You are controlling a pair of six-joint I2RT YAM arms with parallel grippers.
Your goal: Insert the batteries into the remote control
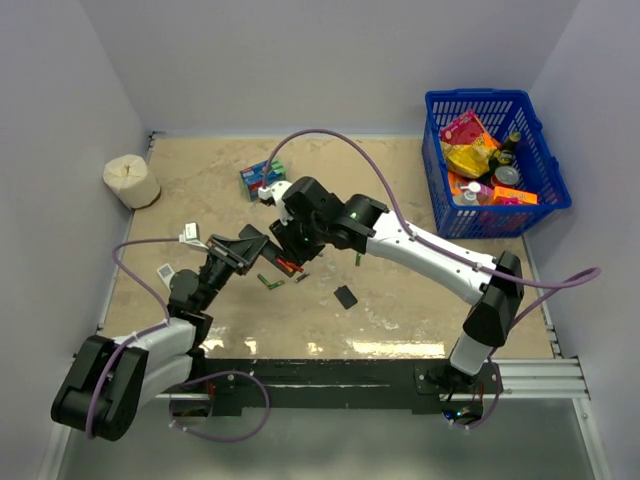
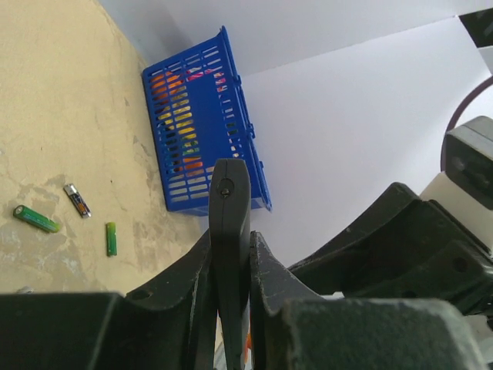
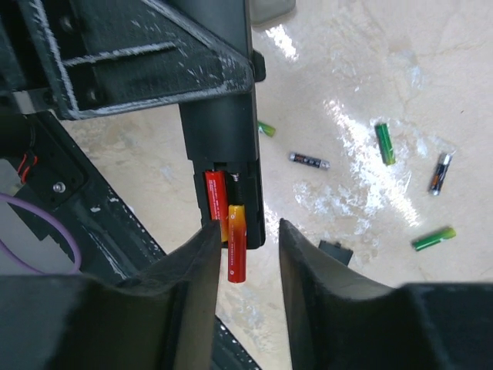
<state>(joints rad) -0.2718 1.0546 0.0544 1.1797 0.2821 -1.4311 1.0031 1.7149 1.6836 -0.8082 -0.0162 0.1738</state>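
The bench (image 3: 370, 92) looks like pale marbled stone, or a laminate printed to look so; the view does not settle which. It is smooth and glossy, with white glare on it. The remote control (image 3: 219, 131) is matt black plastic with a faint sheen. The orange-red battery (image 3: 236, 247) has a shiny wrap, and the green batteries (image 3: 384, 143) are glossy too. The dark battery (image 3: 309, 160) shows bare metal ends. The right claw (image 3: 248, 230) is dull black, grainy and scuffed, and so is the left claw (image 2: 229, 266). The basket (image 2: 200, 131) is bright blue moulded plastic. The purple cable (image 1: 340, 135) has a smooth sheath. The roll (image 1: 131, 181) looks like soft white paper.
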